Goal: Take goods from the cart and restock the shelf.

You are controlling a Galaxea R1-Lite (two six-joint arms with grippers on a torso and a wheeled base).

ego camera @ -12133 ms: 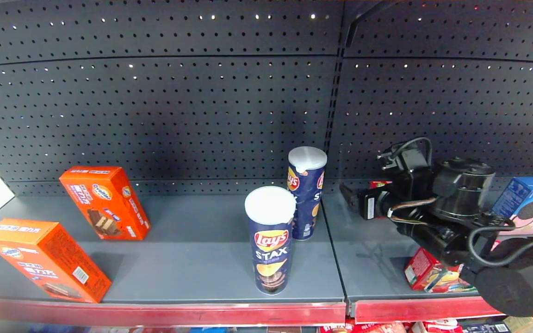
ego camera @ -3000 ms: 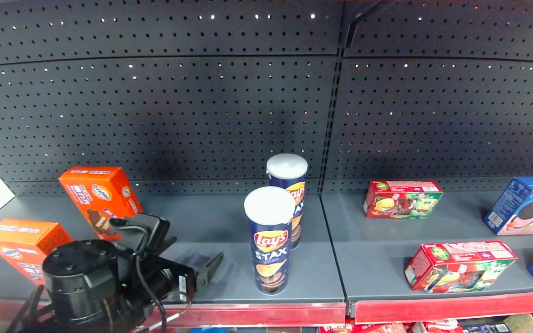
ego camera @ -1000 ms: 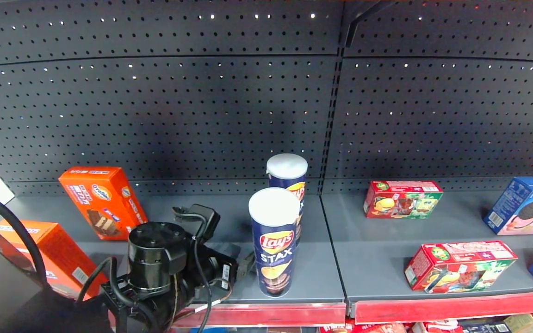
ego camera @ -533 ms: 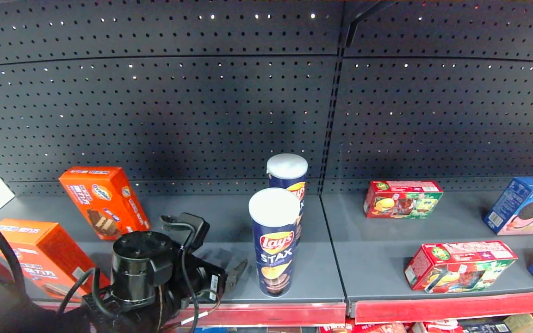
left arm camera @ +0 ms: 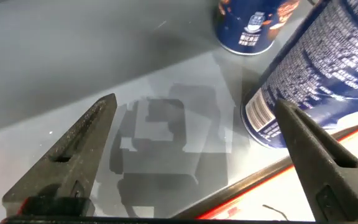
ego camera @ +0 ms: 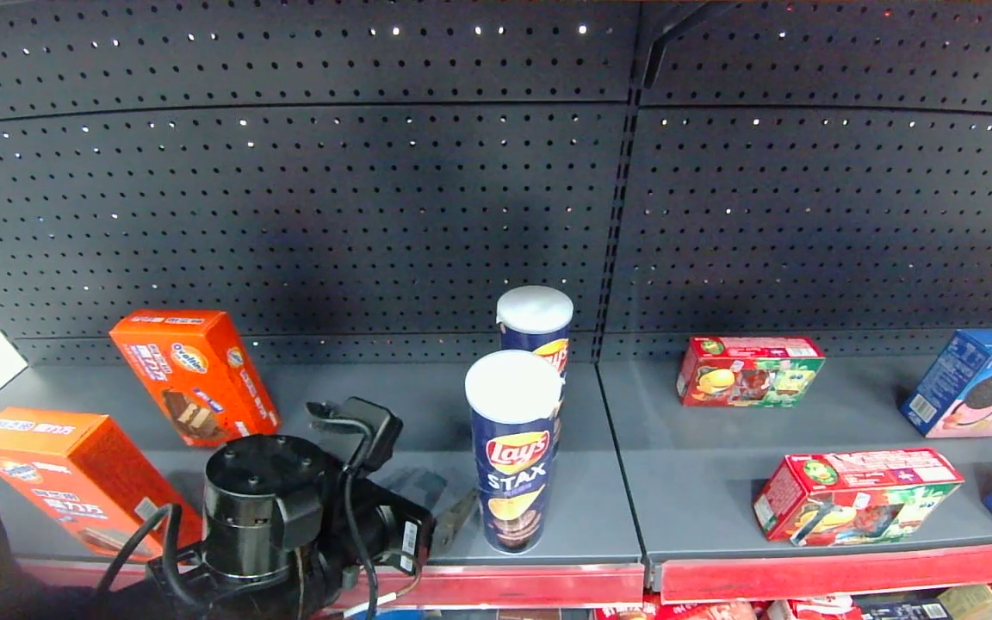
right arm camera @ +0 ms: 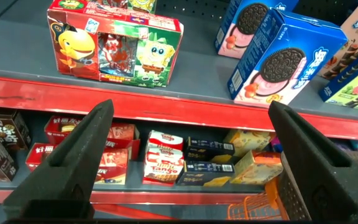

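Front chip can (ego camera: 513,448) upright on shelf (ego camera: 427,398) — left gripper (left arm camera: 194,104) spread, empty, beside.

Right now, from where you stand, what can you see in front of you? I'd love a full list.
chip cans: two, dark blue with white lids, middle of the shelf, one behind the other
orange boxes: two, orange, left part of the shelf
red boxes: two, red with cartoon pictures, right part of the shelf
blue boxes: two in the head view, blue, far right end of the shelf
shelf: one, grey with a red front edge
pegboard: one, dark grey, behind the shelf
small packs: several, mixed colours, lower shelf
left fingers: two, black, open, beside the front can
right fingers: two, black, open, before the red front edge
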